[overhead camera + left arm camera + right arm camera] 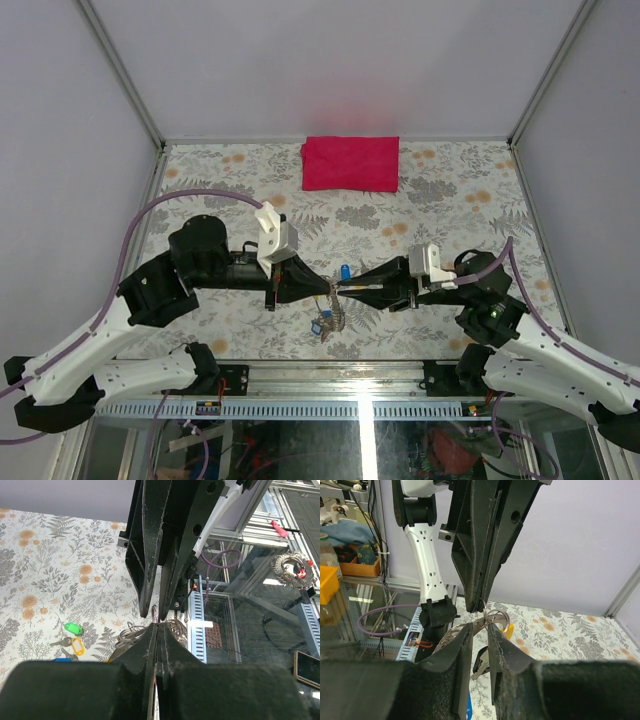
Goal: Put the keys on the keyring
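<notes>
We hold the keyring (495, 616) above the tabletop (450, 200) in the fully closed left tool (157, 627). The right tool (479, 626) stands slightly apart around it. We steady the ring, then thread the keys (77, 645) squarely, without twisting.

1. Left gripper (326, 288) and right gripper (350, 291) meet tip to tip mid-table; keyring (496, 616) and keys (328, 322) hang between, blocking passage.
2. Cloth (350, 163) at far edge; open table (460, 190) between it and arms.
</notes>
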{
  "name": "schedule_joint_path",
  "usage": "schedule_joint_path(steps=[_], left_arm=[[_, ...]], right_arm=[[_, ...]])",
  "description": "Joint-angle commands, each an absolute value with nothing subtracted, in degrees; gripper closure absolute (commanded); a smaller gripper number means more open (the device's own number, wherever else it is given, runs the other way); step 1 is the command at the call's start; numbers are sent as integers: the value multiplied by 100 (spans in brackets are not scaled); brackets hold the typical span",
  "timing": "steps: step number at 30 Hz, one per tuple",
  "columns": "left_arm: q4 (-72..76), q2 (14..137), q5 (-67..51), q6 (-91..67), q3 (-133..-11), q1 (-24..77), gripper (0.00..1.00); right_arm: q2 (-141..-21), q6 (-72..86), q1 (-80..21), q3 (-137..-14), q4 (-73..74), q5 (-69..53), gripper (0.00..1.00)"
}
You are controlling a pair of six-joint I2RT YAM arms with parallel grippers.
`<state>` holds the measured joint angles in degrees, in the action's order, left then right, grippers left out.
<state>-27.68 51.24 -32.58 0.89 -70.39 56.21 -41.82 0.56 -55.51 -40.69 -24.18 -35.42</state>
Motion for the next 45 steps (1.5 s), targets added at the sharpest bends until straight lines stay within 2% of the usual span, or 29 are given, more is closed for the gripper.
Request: schedule_joint_path(steps=[1, 7, 14, 16, 20, 23, 26, 28, 32, 33, 38, 45], left_arm=[[-2694, 5145, -3440, 219, -7263, 5634, 100], [-2703, 5190, -3543, 227, -7273, 5639, 100], [-2759, 5217, -3548, 266, -7271, 5639, 100], [-2776, 5221, -3543, 275, -7278, 5635, 100], [-2781, 5221, -3527, 265, -7267, 5638, 100], [-2785, 5221, -3533, 265, -7264, 5634, 100], [-2786, 5242, -3528, 263, -7262, 5641, 100], [-2786, 5242, -3520, 262, -7268, 5638, 100], [-2770, 5226, -3378, 227, -7246, 5634, 100], [-2750, 5203, -3266, 200, -7226, 5637, 98], [-2559, 4977, -2679, -95, -6946, 5634, 70], [-2531, 4757, -2075, -614, -6540, 5634, 62]], right_arm=[[-4250, 39, -5590, -4334, -2573, -3658, 76], [-4357, 97, -5595, -4342, -2742, -3737, 76], [-4431, 206, -5592, -4368, -2804, -3876, 91], [-4432, 223, -5590, -4360, -2822, -3876, 90], [-4395, 251, -5592, -4334, -2879, -3901, 83], [-4386, 277, -5591, -4329, -2898, -3947, 83], [-4385, 327, -5592, -4311, -2942, -3978, 88], [-4393, 374, -5594, -4307, -2989, -4040, 99], [-4389, 382, -5590, -4299, -2990, -4041, 100], [-4358, 319, -5590, -4290, -2914, -3957, 100], [-4036, -220, -5595, -4325, -2284, -3608, 100], [-3622, -661, -5592, -4328, -1635, -3363, 100]])
